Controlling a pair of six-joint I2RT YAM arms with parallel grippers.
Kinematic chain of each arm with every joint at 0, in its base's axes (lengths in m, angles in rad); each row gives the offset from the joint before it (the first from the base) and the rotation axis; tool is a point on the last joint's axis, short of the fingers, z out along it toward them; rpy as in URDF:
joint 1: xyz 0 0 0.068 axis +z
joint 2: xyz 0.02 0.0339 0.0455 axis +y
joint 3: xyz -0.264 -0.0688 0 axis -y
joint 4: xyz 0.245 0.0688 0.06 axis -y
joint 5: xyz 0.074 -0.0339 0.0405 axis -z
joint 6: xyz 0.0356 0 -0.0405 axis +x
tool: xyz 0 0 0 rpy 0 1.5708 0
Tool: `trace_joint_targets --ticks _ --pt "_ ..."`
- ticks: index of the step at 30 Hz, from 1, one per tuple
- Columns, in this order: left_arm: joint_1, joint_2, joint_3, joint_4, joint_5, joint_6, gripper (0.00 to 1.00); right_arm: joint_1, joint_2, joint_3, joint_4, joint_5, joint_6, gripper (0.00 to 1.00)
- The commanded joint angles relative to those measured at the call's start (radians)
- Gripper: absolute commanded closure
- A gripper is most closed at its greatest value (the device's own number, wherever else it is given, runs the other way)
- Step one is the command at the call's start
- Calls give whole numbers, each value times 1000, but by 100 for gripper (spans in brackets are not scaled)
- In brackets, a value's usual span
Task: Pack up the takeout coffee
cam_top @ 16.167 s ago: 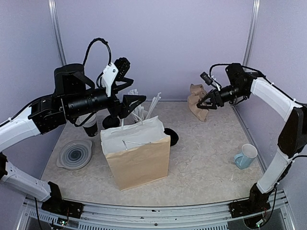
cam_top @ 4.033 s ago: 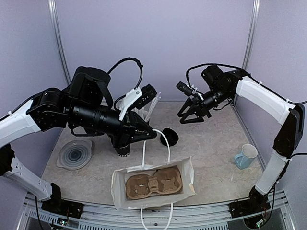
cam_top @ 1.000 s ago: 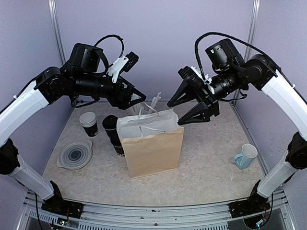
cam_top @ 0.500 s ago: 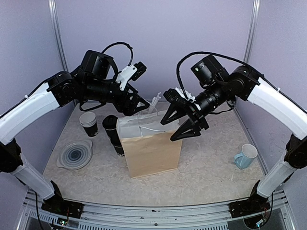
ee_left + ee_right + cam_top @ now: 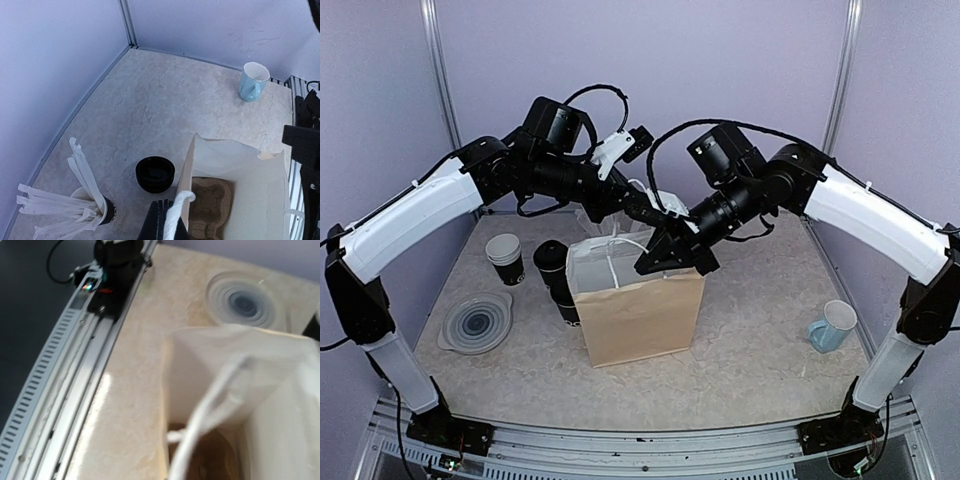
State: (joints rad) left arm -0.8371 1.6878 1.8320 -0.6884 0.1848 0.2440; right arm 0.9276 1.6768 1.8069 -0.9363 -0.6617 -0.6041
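The takeout coffee [image 5: 506, 260], two black lidded cups, stands at the left, apart from both grippers. The brown paper bag [image 5: 640, 315] stands upright in the middle. Its mouth is open and a cardboard cup carrier [image 5: 210, 200] lies at the bottom. My left gripper [image 5: 638, 199] hangs over the bag's rear rim. It is shut [image 5: 161, 202], with the white rope handle [image 5: 181, 210] lying against its right side. My right gripper [image 5: 650, 265] is shut at the bag's top rim. Whether it pinches anything is hidden.
The two black lidded cups [image 5: 558, 285] stand left of the bag, and a grey ridged plate [image 5: 477, 322] lies further left. Behind the bag are a black lid [image 5: 155, 173] and a cup of wrapped straws [image 5: 75, 210]. A pale blue mug [image 5: 832, 326] stands at the right.
Both arms have come inward to the bag's mouth. Both grippers, wide open half a second ago, are now shut.
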Motion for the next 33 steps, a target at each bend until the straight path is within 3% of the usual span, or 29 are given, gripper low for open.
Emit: trace_joint_targets --ticks 1,12,33 --pt "-21 -52 69 57 73 -12 100 -6 -73 100 5 12 -14 100" --pt "-31 -12 234 36 77 -11 100 -19 -71 291 -79 -35 -70 100" --pt "-32 -7 212 35 81 -19 100 -19 -112 208 -93 -32 -81 100"
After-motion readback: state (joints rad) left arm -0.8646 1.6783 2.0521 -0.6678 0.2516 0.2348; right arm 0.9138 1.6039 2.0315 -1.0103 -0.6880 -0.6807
